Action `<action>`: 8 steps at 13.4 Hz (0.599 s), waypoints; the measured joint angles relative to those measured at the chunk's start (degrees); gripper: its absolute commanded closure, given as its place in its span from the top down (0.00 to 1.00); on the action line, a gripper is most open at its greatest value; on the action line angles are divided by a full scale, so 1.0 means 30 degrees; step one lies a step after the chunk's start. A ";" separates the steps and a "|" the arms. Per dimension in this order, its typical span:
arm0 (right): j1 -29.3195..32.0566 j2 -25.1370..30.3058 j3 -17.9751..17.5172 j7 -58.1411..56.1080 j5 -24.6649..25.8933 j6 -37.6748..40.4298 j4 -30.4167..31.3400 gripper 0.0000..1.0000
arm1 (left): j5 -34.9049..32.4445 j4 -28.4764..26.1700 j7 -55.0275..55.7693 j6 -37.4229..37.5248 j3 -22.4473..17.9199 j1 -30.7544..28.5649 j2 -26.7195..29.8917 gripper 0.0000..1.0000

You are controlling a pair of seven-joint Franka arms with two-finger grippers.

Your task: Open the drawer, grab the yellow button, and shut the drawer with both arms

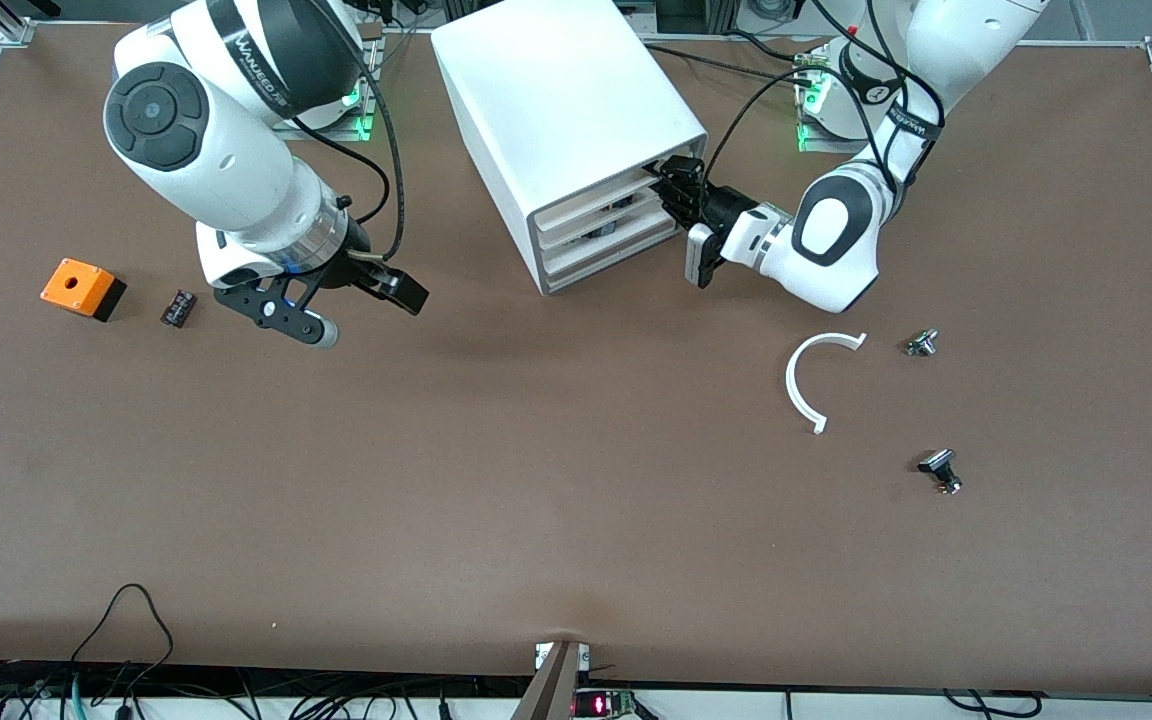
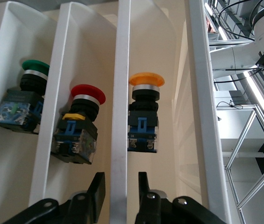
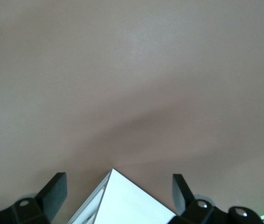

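The white cabinet stands at the table's robot end. My left gripper is at its top drawer. In the left wrist view my left gripper is open, and its fingers straddle the drawer's cream front with small gaps on both sides. The orange-yellow-capped button lies in that drawer. Red-capped and green-capped buttons lie in the two drawers below. My right gripper is open and empty over bare table, beside the cabinet toward the right arm's end; in the right wrist view it shows a cabinet corner.
An orange box with a hole and a small black block lie beside the right gripper. A white curved piece, a small metal part and a black part lie toward the left arm's end.
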State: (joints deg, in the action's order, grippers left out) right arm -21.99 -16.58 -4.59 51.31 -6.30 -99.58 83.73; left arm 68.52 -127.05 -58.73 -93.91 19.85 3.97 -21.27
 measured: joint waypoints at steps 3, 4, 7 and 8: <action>-0.0335 -0.0283 -0.0011 0.0990 0.0000 -0.0025 -0.0397 1.00 | 0.0033 -0.0146 -0.0479 0.0043 -0.0006 -0.0022 -0.0020 0.00; -0.0499 -0.0469 -0.0015 0.1427 0.0000 -0.0026 -0.0694 1.00 | 0.0073 -0.0147 -0.0463 0.0132 -0.0006 -0.0043 -0.0023 0.00; -0.1022 -0.1232 -0.0034 0.2868 -0.0001 -0.0040 -0.1833 1.00 | 0.0075 -0.0003 -0.0459 0.0124 -0.0068 -0.0125 -0.0035 0.00; -0.1261 -0.1493 -0.0038 0.3635 -0.0001 -0.0071 -0.2168 1.00 | -0.0033 0.0240 -0.0431 0.0082 -0.0135 -0.0302 -0.0067 0.00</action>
State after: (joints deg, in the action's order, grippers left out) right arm -25.77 -21.06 -4.70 62.21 -6.31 -99.79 77.23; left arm 68.42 -126.33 -60.03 -93.66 19.44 3.06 -21.47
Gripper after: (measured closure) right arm 0.000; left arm 0.907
